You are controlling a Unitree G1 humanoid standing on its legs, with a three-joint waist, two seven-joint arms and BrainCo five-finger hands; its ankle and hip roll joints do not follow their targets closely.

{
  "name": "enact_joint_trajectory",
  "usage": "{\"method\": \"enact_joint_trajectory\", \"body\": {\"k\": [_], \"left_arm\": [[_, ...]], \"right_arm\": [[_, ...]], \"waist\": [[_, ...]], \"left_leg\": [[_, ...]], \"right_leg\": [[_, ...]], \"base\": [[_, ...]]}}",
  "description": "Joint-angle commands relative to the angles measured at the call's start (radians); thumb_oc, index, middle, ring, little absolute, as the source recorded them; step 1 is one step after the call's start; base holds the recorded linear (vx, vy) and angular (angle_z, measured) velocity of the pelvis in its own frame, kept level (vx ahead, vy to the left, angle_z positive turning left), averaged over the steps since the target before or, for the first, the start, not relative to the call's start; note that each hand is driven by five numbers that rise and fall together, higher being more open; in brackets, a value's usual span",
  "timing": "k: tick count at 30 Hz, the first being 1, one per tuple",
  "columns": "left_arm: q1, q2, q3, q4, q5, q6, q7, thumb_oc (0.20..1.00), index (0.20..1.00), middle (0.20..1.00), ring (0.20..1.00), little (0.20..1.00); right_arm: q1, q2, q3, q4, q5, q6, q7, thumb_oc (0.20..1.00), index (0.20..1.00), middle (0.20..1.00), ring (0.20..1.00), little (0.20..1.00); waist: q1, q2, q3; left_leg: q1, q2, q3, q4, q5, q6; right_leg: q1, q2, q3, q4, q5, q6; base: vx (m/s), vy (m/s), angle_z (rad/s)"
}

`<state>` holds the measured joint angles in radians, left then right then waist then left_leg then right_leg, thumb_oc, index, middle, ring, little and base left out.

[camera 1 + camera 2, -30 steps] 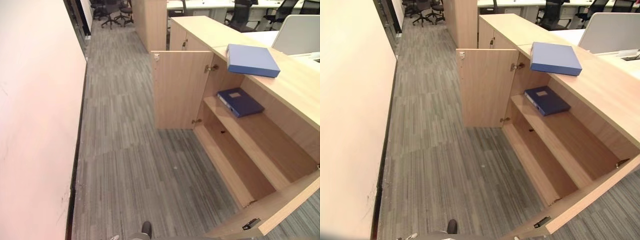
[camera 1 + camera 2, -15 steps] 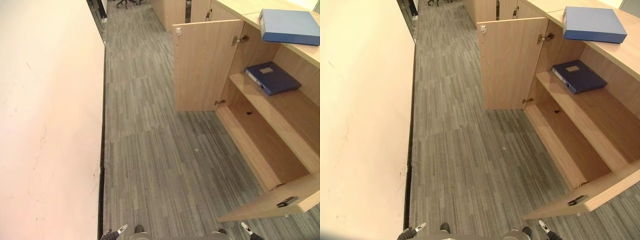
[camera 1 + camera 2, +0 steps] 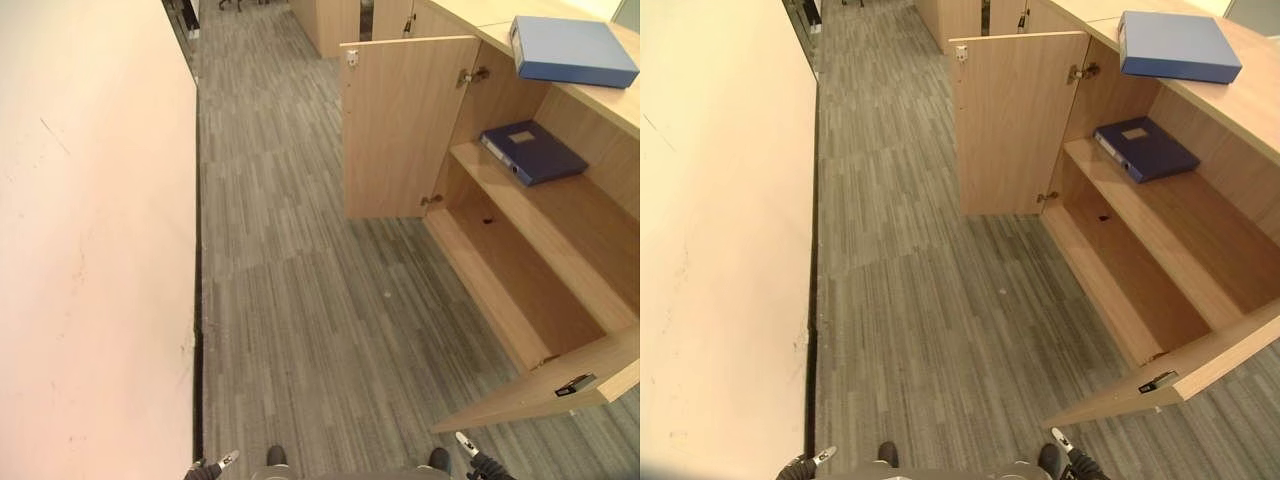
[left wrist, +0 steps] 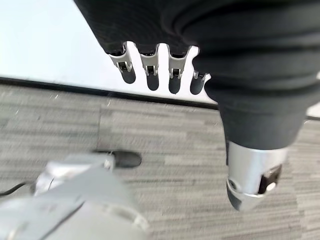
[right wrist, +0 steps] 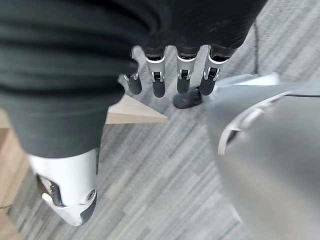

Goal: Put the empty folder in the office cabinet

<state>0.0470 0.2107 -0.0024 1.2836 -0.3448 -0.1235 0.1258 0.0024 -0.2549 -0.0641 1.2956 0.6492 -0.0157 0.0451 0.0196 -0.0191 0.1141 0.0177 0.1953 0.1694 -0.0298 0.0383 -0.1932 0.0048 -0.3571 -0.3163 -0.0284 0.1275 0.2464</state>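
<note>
A light blue folder (image 3: 572,50) lies flat on top of the wooden cabinet (image 3: 620,105), at the far right. Below it, a dark blue folder (image 3: 532,151) lies on the cabinet's upper shelf (image 3: 570,225). Both cabinet doors stand open. My left hand (image 4: 152,75) hangs over the grey carpet with relaxed fingers and holds nothing. Beside the near door's corner, my right hand (image 5: 170,75) also hangs open and empty. Both hands are low and well short of the folders.
The far cabinet door (image 3: 400,125) stands square to the aisle. The near door (image 3: 540,385) juts out over the carpet at the lower right. A pale wall (image 3: 90,250) runs along the left. Grey carpet (image 3: 300,300) lies between the wall and the cabinet.
The whole view has tipped down and shifted, so the camera has moved. The folders and both doors stay where they were.
</note>
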Motion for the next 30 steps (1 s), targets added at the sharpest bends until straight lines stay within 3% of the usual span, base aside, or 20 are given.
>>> {"method": "enact_joint_trajectory", "body": {"k": [1, 3, 4, 6, 8, 9, 11, 13, 16, 17, 18, 19, 20, 24, 30], "left_arm": [[-0.044, 0.060, 0.003, 0.010, 0.008, -0.016, 0.007, 1.000, 1.000, 1.000, 1.000, 1.000], [-0.058, 0.067, -0.003, 0.005, 0.011, -0.018, 0.008, 1.000, 1.000, 1.000, 1.000, 1.000], [-0.065, 0.071, -0.012, 0.002, 0.015, -0.021, 0.003, 1.000, 1.000, 1.000, 1.000, 1.000], [-0.067, 0.071, -0.015, 0.003, 0.021, -0.018, 0.000, 1.000, 1.000, 1.000, 1.000, 1.000], [-0.064, 0.068, -0.017, 0.004, 0.029, -0.017, -0.001, 1.000, 1.000, 1.000, 1.000, 1.000], [-0.060, 0.058, -0.021, 0.010, 0.028, -0.014, -0.009, 1.000, 1.000, 1.000, 1.000, 1.000], [-0.054, 0.052, -0.024, 0.013, 0.029, -0.014, -0.011, 1.000, 1.000, 1.000, 1.000, 1.000], [-0.044, 0.046, -0.027, 0.020, 0.041, -0.010, -0.019, 1.000, 1.000, 1.000, 1.000, 1.000], [-0.027, 0.044, -0.027, 0.029, 0.043, -0.004, -0.028, 1.000, 1.000, 1.000, 1.000, 1.000], [-0.027, 0.044, -0.027, 0.029, 0.043, -0.004, -0.028, 1.000, 1.000, 1.000, 1.000, 1.000], [-0.022, 0.042, -0.027, 0.031, 0.037, -0.001, -0.030, 1.000, 1.000, 1.000, 1.000, 1.000], [-0.022, 0.042, -0.026, 0.031, 0.037, -0.001, -0.030, 1.000, 1.000, 1.000, 1.000, 1.000], [-0.020, 0.041, -0.026, 0.036, 0.041, 0.001, -0.031, 1.000, 1.000, 1.000, 1.000, 1.000], [-0.022, 0.035, -0.023, 0.034, 0.048, 0.000, -0.032, 1.000, 1.000, 1.000, 1.000, 1.000], [-0.015, 0.024, -0.016, 0.023, 0.043, -0.005, -0.023, 1.000, 1.000, 1.000, 1.000, 1.000]], "right_arm": [[-0.041, 0.009, -0.002, -0.001, 0.029, -0.016, 0.003, 1.000, 1.000, 1.000, 1.000, 1.000], [-0.049, 0.009, -0.001, -0.002, 0.025, -0.015, 0.002, 1.000, 1.000, 1.000, 1.000, 1.000], [-0.049, 0.013, -0.003, -0.005, 0.022, -0.012, 0.004, 1.000, 1.000, 1.000, 1.000, 1.000], [-0.050, 0.012, -0.006, -0.005, 0.019, -0.010, 0.005, 1.000, 1.000, 1.000, 1.000, 1.000], [-0.051, 0.011, -0.007, -0.005, 0.014, -0.007, 0.008, 1.000, 1.000, 1.000, 1.000, 1.000], [-0.055, 0.007, -0.008, -0.012, 0.015, -0.006, 0.011, 1.000, 1.000, 1.000, 1.000, 1.000], [-0.062, 0.007, -0.002, -0.011, 0.020, -0.010, 0.014, 1.000, 1.000, 1.000, 1.000, 1.000], [-0.063, 0.007, 0.006, -0.007, 0.029, -0.012, 0.015, 1.000, 1.000, 1.000, 1.000, 1.000], [-0.074, 0.011, 0.037, -0.017, 0.043, -0.016, 0.021, 1.000, 1.000, 1.000, 1.000, 1.000], [-0.074, 0.011, 0.038, -0.017, 0.043, -0.016, 0.021, 1.000, 1.000, 1.000, 1.000, 1.000], [-0.086, 0.014, 0.059, -0.022, 0.053, -0.021, 0.022, 1.000, 1.000, 1.000, 1.000, 1.000], [-0.087, 0.014, 0.059, -0.022, 0.053, -0.021, 0.022, 1.000, 1.000, 1.000, 1.000, 1.000], [-0.091, 0.015, 0.073, -0.022, 0.064, -0.028, 0.021, 1.000, 1.000, 1.000, 1.000, 1.000], [-0.086, 0.017, 0.086, -0.011, 0.053, -0.031, 0.019, 1.000, 1.000, 1.000, 1.000, 1.000], [-0.054, 0.015, 0.084, 0.016, 0.035, -0.028, 0.010, 1.000, 1.000, 1.000, 1.000, 1.000]], "waist": [[0.029, -0.035, 0.042], [0.032, -0.046, 0.053], [0.034, -0.054, 0.058], [0.035, -0.055, 0.057], [0.034, -0.052, 0.056], [0.035, -0.032, 0.062], [0.028, -0.017, 0.059], [0.030, -0.004, 0.049], [0.030, 0.016, 0.042], [0.029, 0.015, 0.040], [0.019, 0.023, 0.052], [0.019, 0.022, 0.051], [0.012, 0.016, 0.060], [0.004, -0.005, 0.052], [0.006, -0.015, 0.021]], "left_leg": [[-0.092, 0.066, -0.075, 0.098, -0.044, 0.005], [-0.132, 0.046, -0.092, 0.142, -0.070, 0.017], [-0.155, 0.011, -0.104, 0.166, -0.099, 0.038], [-0.159, -0.015, -0.106, 0.169, -0.111, 0.055], [-0.151, -0.043, -0.106, 0.160, -0.118, 0.072], [-0.137, -0.079, -0.111, 0.149, -0.125, 0.104], [-0.120, -0.119, -0.123, 0.122, -0.118, 0.131], [-0.080, -0.152, -0.129, 0.056, -0.099, 0.151], [-0.025, -0.181, -0.133, -0.032, -0.067, 0.172], [-0.028, -0.182, -0.134, -0.034, -0.064, 0.173], [-0.001, -0.204, -0.140, -0.055, -0.055, 0.182], [-0.004, -0.205, -0.140, -0.056, -0.052, 0.182], [0.007, -0.230, -0.150, -0.057, -0.055, 0.186], [0.011, -0.265, -0.156, -0.057, -0.060, 0.191], [0.025, -0.265, -0.149, -0.057, -0.073, 0.193]], "right_leg": [[-0.022, -0.072, 0.001, -0.005, 0.074, 0.015], [-0.031, -0.086, -0.004, -0.014, 0.106, 0.015], [-0.040, -0.112, -0.008, -0.018, 0.169, 0.015], [-0.042, -0.131, -0.010, -0.018, 0.204, 0.015], [-0.049, -0.157, -0.008, -0.010, 0.243, 0.015], [-0.056, -0.205, 0.004, 0.035, 0.299, 0.015], [-0.056, -0.204, 0.053, 0.077, 0.269, 0.014], [-0.054, -0.144, 0.092, 0.089, 0.195, -0.006], [-0.090, -0.006, 0.085, 0.094, 0.064, -0.052], [-0.093, -0.007, 0.084, 0.093, 0.065, -0.053], [-0.132, 0.106, 0.102, 0.091, 0.010, -0.080], [-0.134, 0.105, 0.102, 0.090, 0.012, -0.080], [-0.149, 0.187, 0.117, 0.076, -0.007, -0.089], [-0.137, 0.255, 0.094, -0.003, 0.008, -0.097], [-0.085, 0.286, 0.127, -0.059, 0.008, -0.107]], "base": [[-0.11, 0.108, 0.08], [-0.12, 0.192, 0.15], [-0.06, 0.195, 0.27], [-0.01, 0.208, 0.24], [0.02, 0.266, 0.09], [0.02, 0.328, 0.18], [0.05, 0.395, 0.28], [0.12, 0.330, 0.24], [0.13, 0.221, -0.09], [0.10, 0.193, -0.24], [0.06, 0.133, 0.14], [0.10, 0.207, 0.48], [0.05, 0.099, 0.48], [0.07, 0.023, 0.05], [0.11, -0.050, 0.02]]}}
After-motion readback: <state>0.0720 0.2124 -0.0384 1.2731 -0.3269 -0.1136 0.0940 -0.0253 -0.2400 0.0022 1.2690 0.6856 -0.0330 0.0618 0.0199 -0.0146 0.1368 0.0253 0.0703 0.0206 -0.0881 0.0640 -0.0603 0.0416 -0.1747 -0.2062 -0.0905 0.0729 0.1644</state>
